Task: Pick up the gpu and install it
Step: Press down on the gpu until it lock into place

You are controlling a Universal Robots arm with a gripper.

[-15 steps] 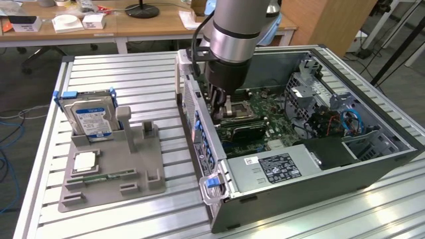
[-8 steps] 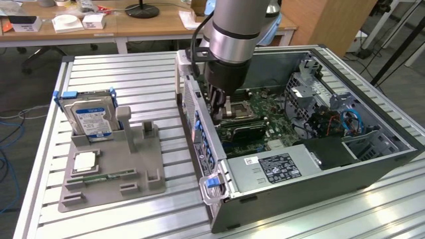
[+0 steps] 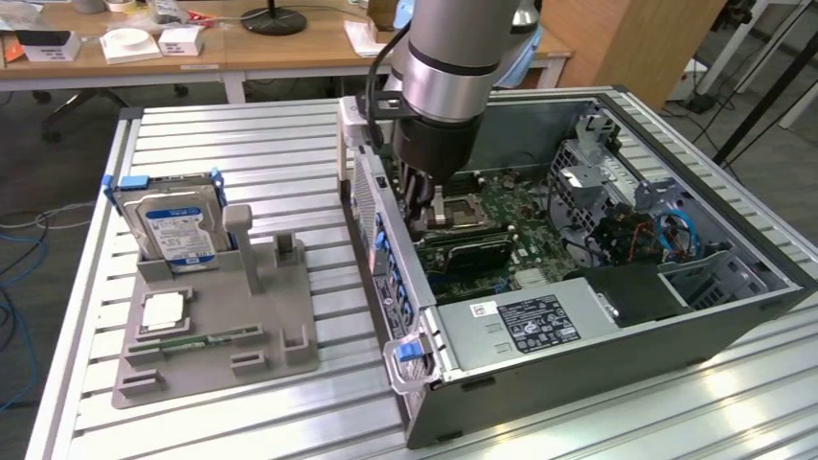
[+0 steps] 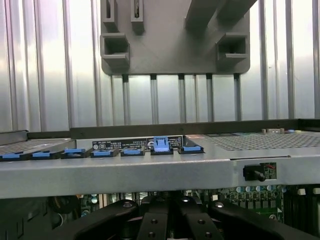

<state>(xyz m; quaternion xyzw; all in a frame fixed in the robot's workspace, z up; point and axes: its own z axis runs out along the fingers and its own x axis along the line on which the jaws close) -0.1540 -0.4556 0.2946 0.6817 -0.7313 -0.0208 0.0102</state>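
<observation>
Labelling first, exterior view: the hard drive carries a blue-white sticker and the power supply a black one with white print; we can read neither. The pincer reaches down inside the open computer case with its jaws closed. The gpu lies just below its tips, on the power-supply side; we cannot tell whether the two touch.

Wrist view: the pincer hangs behind the case's rear wall, where a black sticker strip bears unreadable white print beside the blue latches.
</observation>
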